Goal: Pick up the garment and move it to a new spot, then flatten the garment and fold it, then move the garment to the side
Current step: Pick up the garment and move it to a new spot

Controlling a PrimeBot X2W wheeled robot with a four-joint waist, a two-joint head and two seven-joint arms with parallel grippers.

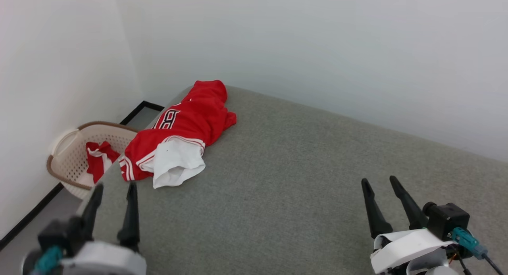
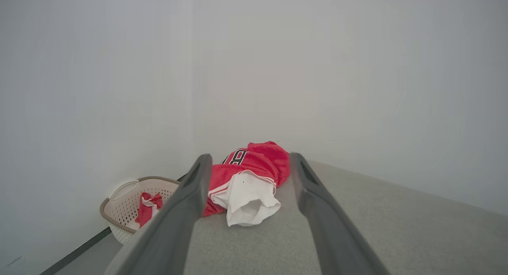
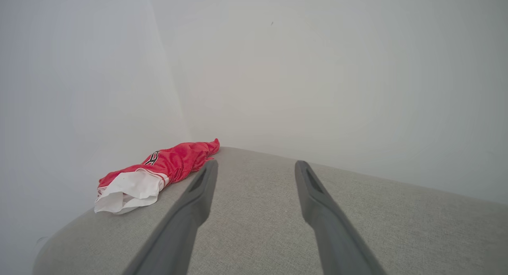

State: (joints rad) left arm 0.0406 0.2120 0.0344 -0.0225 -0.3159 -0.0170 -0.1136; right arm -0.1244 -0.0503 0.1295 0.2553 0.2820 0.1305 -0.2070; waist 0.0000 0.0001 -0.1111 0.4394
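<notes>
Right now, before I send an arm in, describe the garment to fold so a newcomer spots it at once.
On the grey padded surface in the white-walled corner, at its far left edge, lies a crumpled red jersey T-shirt, white sleeve nearest the robot. Unlike the red-and-white cloth in the cream laundry basket on the floor beside it, it shows black white-outlined characters.

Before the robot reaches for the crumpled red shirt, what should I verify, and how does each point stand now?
1. Left gripper open, empty: ok.
2. Right gripper open, empty: ok.
3. Red jersey shirt with white sleeve lies uncovered on grey fabric surface: ok.
4. Path from left gripper to shirt free: ok.
5. Shirt fully supported at edge near beige perforated basket: cannot tell.
</notes>
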